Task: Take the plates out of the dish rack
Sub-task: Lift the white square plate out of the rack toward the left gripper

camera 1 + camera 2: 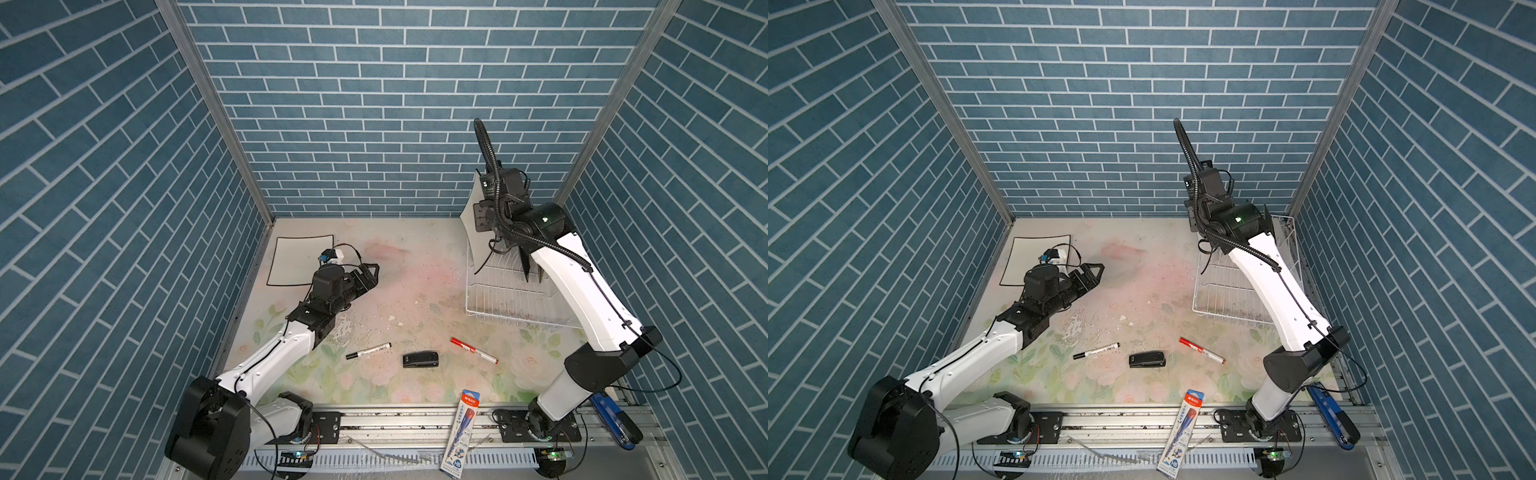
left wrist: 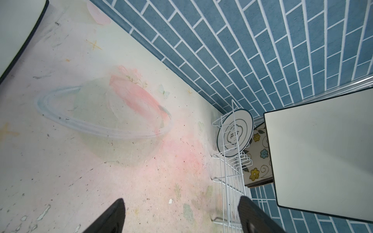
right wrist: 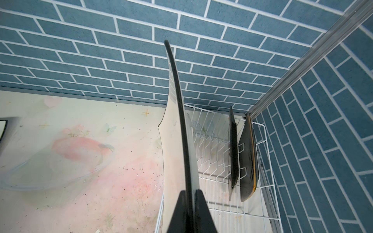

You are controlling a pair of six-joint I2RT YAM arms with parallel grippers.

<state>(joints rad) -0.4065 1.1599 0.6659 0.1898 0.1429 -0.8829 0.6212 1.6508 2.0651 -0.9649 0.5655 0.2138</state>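
Observation:
My right gripper (image 3: 190,201) is shut on the lower edge of a square white plate with a thin black rim (image 3: 181,121). It holds the plate upright above the white wire dish rack (image 1: 503,291), near the back right corner. In the top left view that plate shows beside the gripper (image 1: 482,214). Two dark plates (image 3: 234,151) (image 3: 248,161) stand edge-on between the tines. The left wrist view shows a round white plate (image 2: 235,133) and a flower-patterned plate (image 2: 258,155) in the rack (image 2: 232,181). Another white plate (image 1: 299,259) lies flat at the back left. My left gripper (image 1: 370,270) hangs open and empty beside it.
A black marker (image 1: 369,350), a black stapler (image 1: 420,359) and a red marker (image 1: 473,350) lie on the floral mat near the front. A pencil pack (image 1: 461,428) rests on the front rail. Blue brick walls close in the back and both sides.

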